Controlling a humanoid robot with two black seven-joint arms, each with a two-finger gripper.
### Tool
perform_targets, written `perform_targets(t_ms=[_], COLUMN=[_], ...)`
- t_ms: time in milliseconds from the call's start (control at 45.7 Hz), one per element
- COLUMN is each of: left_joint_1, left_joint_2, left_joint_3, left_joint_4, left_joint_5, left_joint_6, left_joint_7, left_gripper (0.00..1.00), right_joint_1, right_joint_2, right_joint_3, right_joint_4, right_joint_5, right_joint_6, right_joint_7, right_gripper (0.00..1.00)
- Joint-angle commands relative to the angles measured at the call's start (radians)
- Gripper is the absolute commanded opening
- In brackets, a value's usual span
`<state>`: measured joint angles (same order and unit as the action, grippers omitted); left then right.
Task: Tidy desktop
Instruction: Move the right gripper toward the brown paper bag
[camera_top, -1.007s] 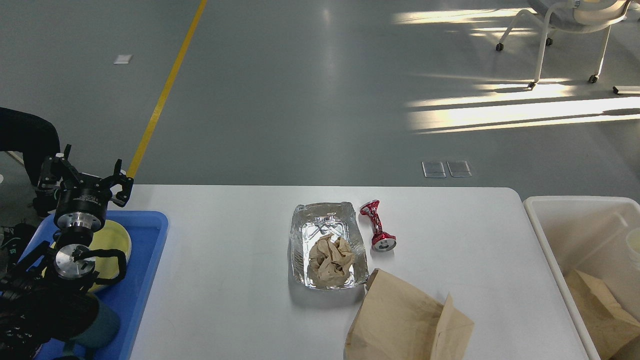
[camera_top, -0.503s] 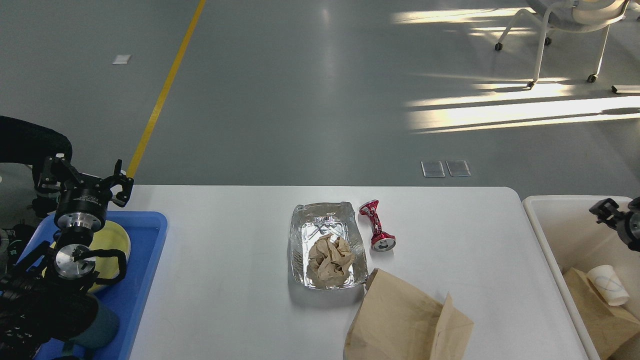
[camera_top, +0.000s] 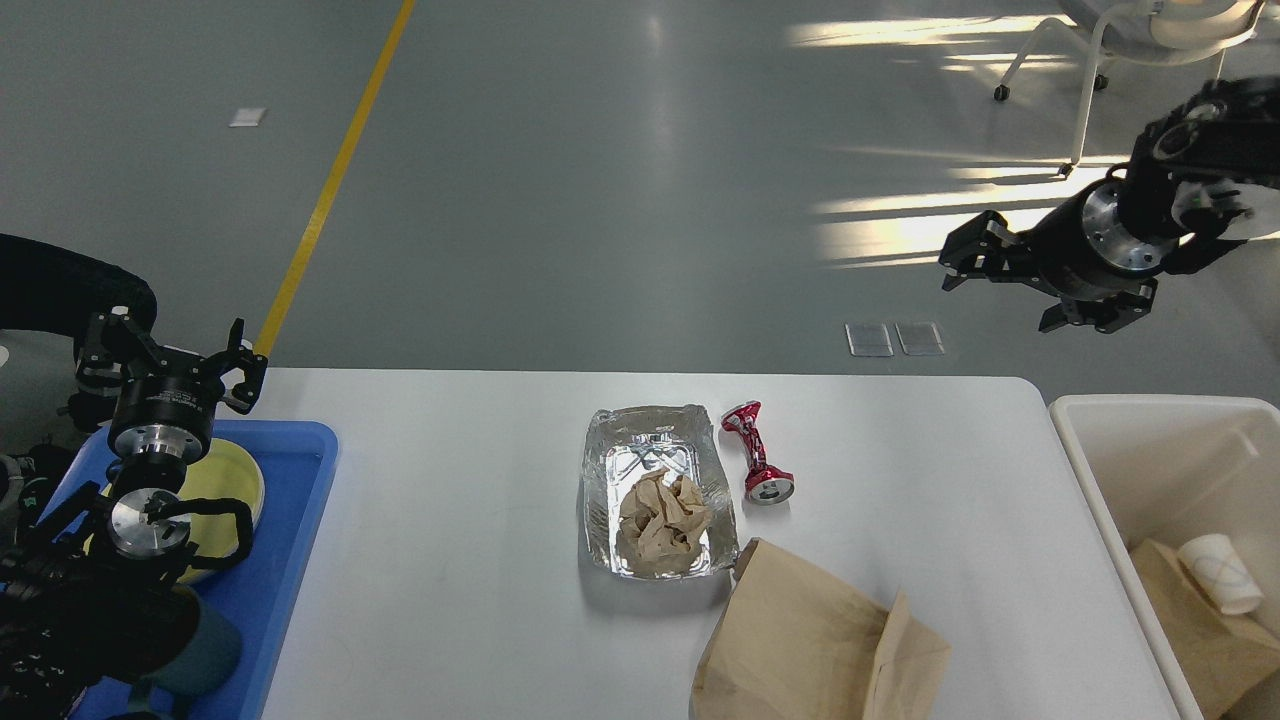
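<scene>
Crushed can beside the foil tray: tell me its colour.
The crushed can is shiny red with a silver end, seen in the head view.

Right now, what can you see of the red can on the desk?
The red can is a shiny red metal drinks can, crushed in at the waist so both ends flare like a dumbbell. It lies on its side on the white desk, long axis running roughly away from the camera, with its silver end facing the near side. It sits just right of the foil tray, close to it; I cannot tell whether they touch. The brown paper bag lies nearer the camera, apart from it. No gripper is near it.
</scene>
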<state>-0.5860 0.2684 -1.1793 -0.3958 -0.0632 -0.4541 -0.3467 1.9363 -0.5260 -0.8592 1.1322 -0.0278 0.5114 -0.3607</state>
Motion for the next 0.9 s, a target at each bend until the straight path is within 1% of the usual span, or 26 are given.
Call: perform_targets(t_ms=[0, 153, 219, 328, 416, 591, 701, 876], left_joint_1=[0.000, 0.000, 0.000, 0.000, 0.000, 0.000, 0.000, 0.000], left_joint_2=[0.000, 0.000, 0.000, 0.000, 0.000, 0.000, 0.000, 0.000], left_joint_3=[0.000, 0.001, 0.001, 0.001, 0.000, 0.000, 0.000, 0.000], left_joint_4=[0.000, 0.000, 0.000, 0.000, 0.000, 0.000, 0.000, 0.000], left_joint_5=[0.000, -0.001, 0.000, 0.000, 0.000, -0.001, -0.001, -0.001], left_joint_6=[0.000, 0.000, 0.000, 0.000, 0.000, 0.000, 0.000, 0.000], left_joint_7=[0.000, 0.000, 0.000, 0.000, 0.000, 0.000, 0.000, 0.000], left_gripper=[0.96, 0.96, 0.96, 0.96, 0.96, 0.96, 0.96, 0.96], right_joint_1=[0.116, 0.147, 0.125, 0.024, -0.026, -0.095, -0.143, -0.237], right_joint_2=[0.026, 0.034, 0.067, 0.141, 0.150, 0.162, 0.190, 0.190], right_joint_3=[0.064, 0.140, 0.137, 0.131, 0.127, 0.138, 0.137, 0.121], right_joint_4=[0.056, 0.096, 0.087, 0.081, 0.083, 0.092, 0.092, 0.089], right_joint_5=[0.000, -0.006, -0.014, -0.021, -0.044, -0.046, -0.047, -0.049], right_joint_6=[0.134, 0.148, 0.131, 0.070, 0.033, 0.024, 0.019, 0.029], right_joint_7=[0.000, 0.000, 0.000, -0.001, -0.001, -0.003, -0.003, -0.009], right_gripper=[1.00, 1.00, 1.00, 1.00, 1.00, 1.00, 1.00, 1.00])
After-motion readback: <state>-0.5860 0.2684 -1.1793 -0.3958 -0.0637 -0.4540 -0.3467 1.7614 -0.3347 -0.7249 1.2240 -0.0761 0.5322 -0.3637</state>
